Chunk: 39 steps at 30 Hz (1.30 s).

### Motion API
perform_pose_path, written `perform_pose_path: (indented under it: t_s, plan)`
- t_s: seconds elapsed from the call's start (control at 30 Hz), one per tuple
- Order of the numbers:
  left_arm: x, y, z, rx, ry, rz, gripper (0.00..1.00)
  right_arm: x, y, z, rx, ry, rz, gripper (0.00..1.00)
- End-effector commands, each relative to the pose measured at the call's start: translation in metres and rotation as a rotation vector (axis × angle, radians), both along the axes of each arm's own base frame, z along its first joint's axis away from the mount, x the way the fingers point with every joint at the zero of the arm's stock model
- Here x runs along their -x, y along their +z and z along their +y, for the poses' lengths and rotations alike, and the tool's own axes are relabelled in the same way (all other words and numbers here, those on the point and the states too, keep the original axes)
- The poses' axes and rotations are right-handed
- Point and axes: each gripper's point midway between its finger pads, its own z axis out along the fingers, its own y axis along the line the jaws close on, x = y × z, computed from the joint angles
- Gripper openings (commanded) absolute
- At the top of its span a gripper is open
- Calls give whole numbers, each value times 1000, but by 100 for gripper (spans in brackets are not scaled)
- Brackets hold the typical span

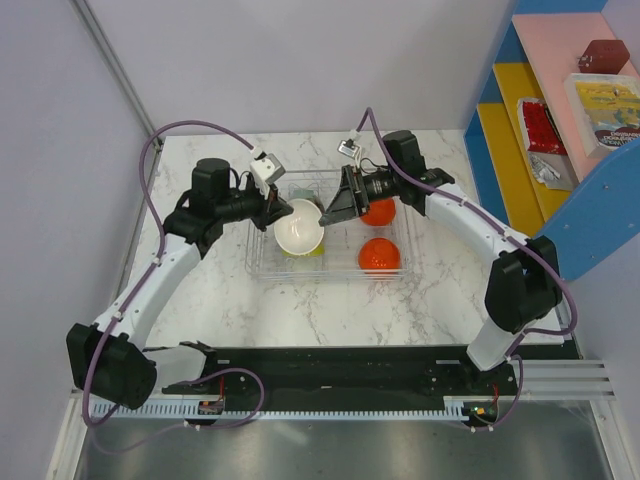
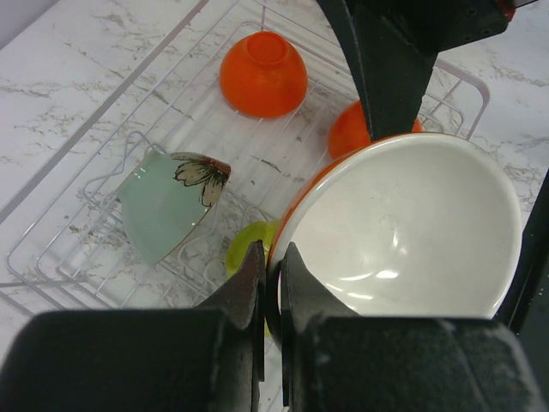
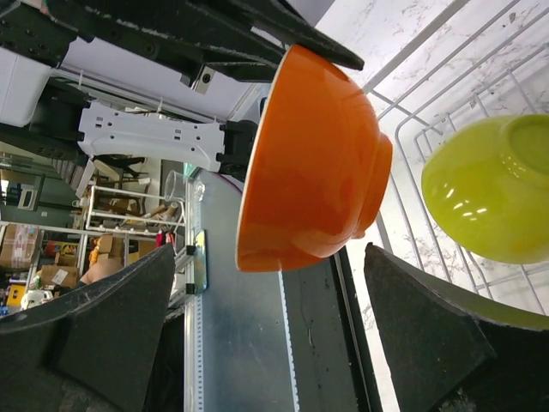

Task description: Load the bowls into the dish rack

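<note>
The dish rack (image 1: 262, 262) stands mid-table. Above its left half my left gripper (image 1: 281, 212) is shut on the rim of a tilted bowl (image 1: 299, 227), white inside and orange outside. In the left wrist view the fingers (image 2: 249, 287) pinch that bowl (image 2: 412, 223) at its rim. My right gripper (image 1: 330, 210) is open just right of it, and in the right wrist view its fingers (image 3: 420, 335) straddle the bowl's orange underside (image 3: 313, 159) without touching. In the rack lie two upturned orange bowls (image 2: 263, 75) (image 2: 352, 129), a pale green flowered bowl (image 2: 167, 202) and a yellow-green bowl (image 2: 244, 245).
A blue, yellow and pink shelf unit (image 1: 560, 120) with packaged goods stands at the table's right edge. A grey wall post (image 1: 110, 50) rises at the back left. Marble tabletop (image 1: 200, 300) surrounds the rack.
</note>
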Motion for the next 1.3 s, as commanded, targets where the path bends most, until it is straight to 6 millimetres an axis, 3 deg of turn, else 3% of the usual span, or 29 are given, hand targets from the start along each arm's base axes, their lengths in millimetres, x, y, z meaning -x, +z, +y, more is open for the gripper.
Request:
perform_pose_path:
  t_s: [0.0, 0.27, 1.27]
  plan:
    - [0, 39, -2, 28, 27, -189, 2, -4, 4, 4, -36, 25, -22, 98]
    - [6, 49, -5, 43, 26, -215, 2, -11, 1, 8, -35, 29, -8, 98]
    - [10, 34, -19, 62, -15, -158, 2, -3, 14, 13, -80, 74, -20, 87]
